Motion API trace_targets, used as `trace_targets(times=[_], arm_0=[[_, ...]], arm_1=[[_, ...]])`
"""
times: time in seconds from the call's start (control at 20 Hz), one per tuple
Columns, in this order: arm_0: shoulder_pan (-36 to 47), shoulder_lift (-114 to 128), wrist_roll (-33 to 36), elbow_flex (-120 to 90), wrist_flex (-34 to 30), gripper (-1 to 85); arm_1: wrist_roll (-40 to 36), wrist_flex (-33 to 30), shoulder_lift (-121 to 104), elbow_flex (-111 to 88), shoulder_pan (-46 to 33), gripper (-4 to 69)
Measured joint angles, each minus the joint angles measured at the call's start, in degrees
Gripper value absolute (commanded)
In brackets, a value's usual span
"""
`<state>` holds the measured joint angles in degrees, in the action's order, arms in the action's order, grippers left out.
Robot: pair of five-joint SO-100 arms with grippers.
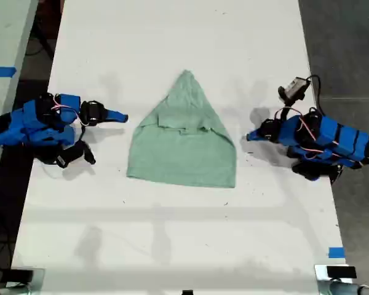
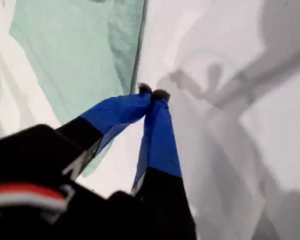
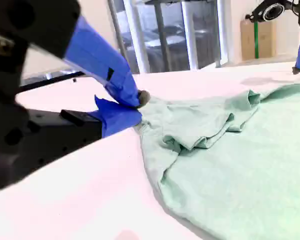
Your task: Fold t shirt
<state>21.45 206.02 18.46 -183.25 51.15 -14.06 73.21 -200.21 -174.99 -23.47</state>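
1. My first gripper (image 2: 152, 94) has its jaws pressed together, empty, just beside the t shirt (image 1: 183, 138) edge.
2. My second gripper (image 3: 137, 107) is nearly closed at the cloth's rim — whether it pinches fabric, I cannot tell.
3. The exterior view alone shows the whole shirt — flat mid-table (image 1: 172, 246), between both arms.

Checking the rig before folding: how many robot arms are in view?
2. One arm lies at the exterior view's left of the t shirt, the other arm at its right. None seems hidden.

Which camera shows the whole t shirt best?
The exterior view: the whole t shirt lies on the white table, pointed top to wide hem. The first wrist view catches only one edge; the second wrist view shows rumpled folds close up.
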Motion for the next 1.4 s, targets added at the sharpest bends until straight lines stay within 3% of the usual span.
trace_targets(times=[0.2, 0.45, 0.55, 0.75, 0.85, 1.05, 1.1, 1.15, 1.3, 1.4], arm_0=[[2.9, 0.1, -6.8, 0.0, 3.3, -0.1], [3.1, 0.1, -7.3, 0.0, 3.4, -0.1], [3.2, 0.1, -7.4, 0.0, 3.4, -0.1], [3.2, 0.1, -7.4, 0.0, 3.4, -0.1], [3.2, 0.1, -7.4, 0.0, 3.4, -0.1], [3.2, 0.1, -7.4, 0.0, 3.4, -0.1], [3.2, 0.1, -7.4, 0.0, 3.4, -0.1], [3.2, 0.1, -7.4, 0.0, 3.4, -0.1], [3.2, 0.1, -7.4, 0.0, 3.4, -0.1], [3.2, 0.1, -7.4, 0.0, 3.4, -0.1]], arm_1=[[1.8, 1.9, 0.0, 0.0, 0.6, 0.1], [2.8, 0.7, 0.1, 0.4, 1.5, 0.3], [7.1, -0.4, 5.4, 4.5, 3.0, 0.3], [11.4, -5.1, 42.4, 26.8, 10.7, 0.7], [12.5, -5.4, 64.3, 40.3, 15.0, 16.0], [13.4, -11.5, 86.0, 46.8, 18.9, 17.7], [13.4, -13.1, 88.4, 46.8, 19.1, 13.3], [13.2, -14.9, 90.2, 46.9, 19.1, -0.1], [13.4, -15.6, 94.7, 49.0, 19.1, 0.1], [14.8, -9.2, 93.4, 52.0, 19.1, 0.1]])
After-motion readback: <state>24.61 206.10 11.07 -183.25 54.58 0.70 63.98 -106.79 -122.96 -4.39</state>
